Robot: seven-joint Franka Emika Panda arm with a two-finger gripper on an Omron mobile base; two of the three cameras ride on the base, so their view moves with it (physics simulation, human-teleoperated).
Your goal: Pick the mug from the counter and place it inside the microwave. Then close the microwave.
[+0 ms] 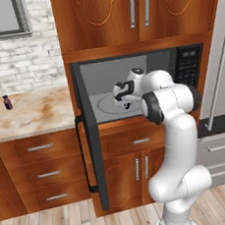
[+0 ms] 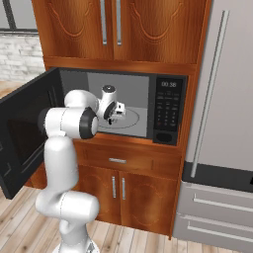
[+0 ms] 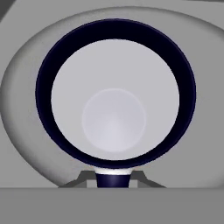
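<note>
Mug [image 3: 114,100] comes first, seen straight down its mouth from the hand: a round dark blue rim, a smooth pale inside narrowing to a flat circular bottom, and the blue handle stub at the lower edge between the gripper [image 3: 113,177] fingertips, which are pressed together on the mug there, at rim or handle. It hangs just over the grey turntable [image 3: 26,131] inside the microwave [image 1: 130,78]; whether it already touches the glass I cannot tell. It looks like glazed ceramic, so I judge it stiff, fairly light for this arm, slick, and liable to chip if dropped; a pinch at the rim beside the handle is a sound hold, though the mug could swing or slip if jolted. From the left in the left base view: a tiny dark bottle [image 1: 7,102] stands near the back edge of the marble-look countertop [image 1: 36,116], beige with rusty blotches, over reddish wood drawers with silver pulls. Next the black door [image 1: 91,151] stands wide open, bar handle outward. Then the matte grey cavity with the arm reaching in, and the keypad [image 1: 188,66] at its right edge. Rightmost is a brushed-steel fridge [image 2: 222,123].
</note>
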